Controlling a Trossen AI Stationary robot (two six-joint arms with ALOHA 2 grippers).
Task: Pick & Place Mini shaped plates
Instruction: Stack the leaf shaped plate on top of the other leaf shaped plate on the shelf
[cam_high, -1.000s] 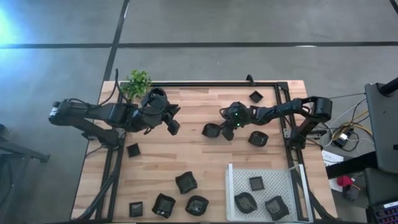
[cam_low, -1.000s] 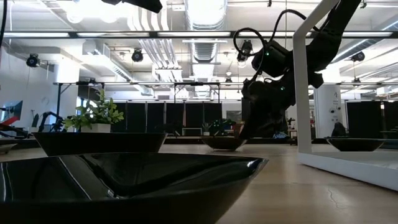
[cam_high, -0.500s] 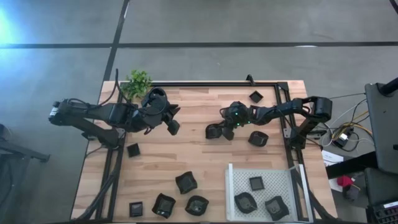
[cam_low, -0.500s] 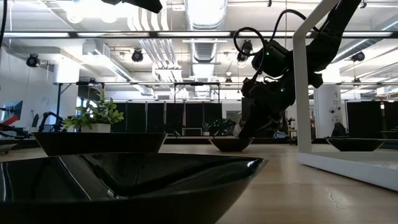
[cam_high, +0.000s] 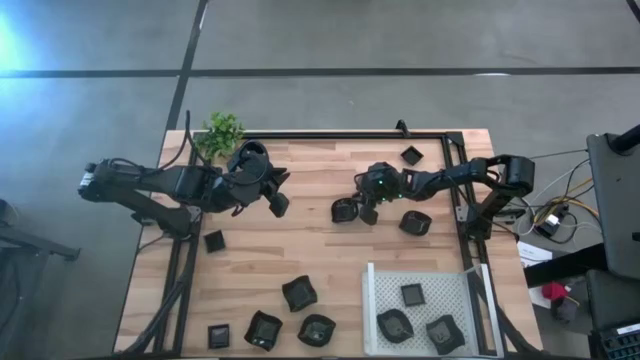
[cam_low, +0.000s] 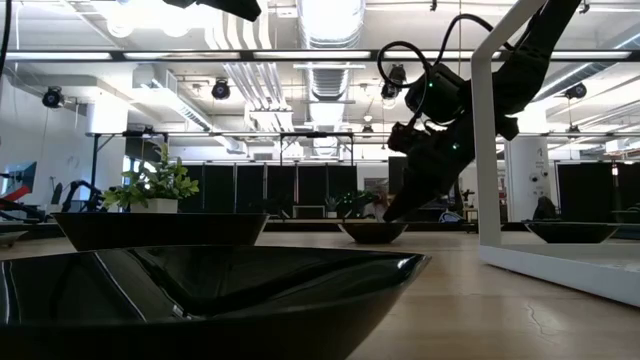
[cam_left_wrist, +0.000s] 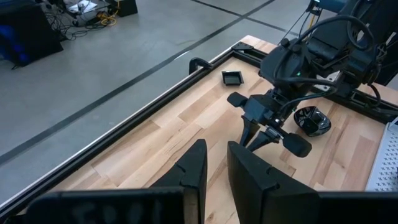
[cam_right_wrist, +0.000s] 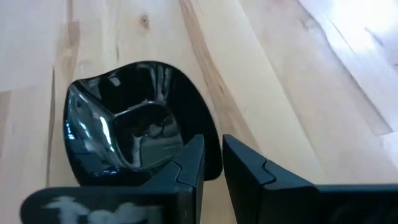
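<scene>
Meanwhile the right gripper (cam_high: 358, 211) has nudged slightly rightward at the desk's (cam_high: 300, 250) centre, its nearly closed, empty fingers (cam_right_wrist: 186, 163) against the rim of a black mini plate (cam_high: 344, 210). Left gripper (cam_high: 278, 203), fingers slightly open, remains hovering at far left.

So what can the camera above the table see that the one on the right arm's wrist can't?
Only the high view shows the whole table: the white perforated tray holding three small black dishes, the green plant, the left gripper waiting near the plant, and more dishes scattered about. Only the right wrist view shows, close up, the glossy hollow of the black dish and the narrow gap between its own fingers. Both show that dish on the wood beside the right gripper.
</scene>
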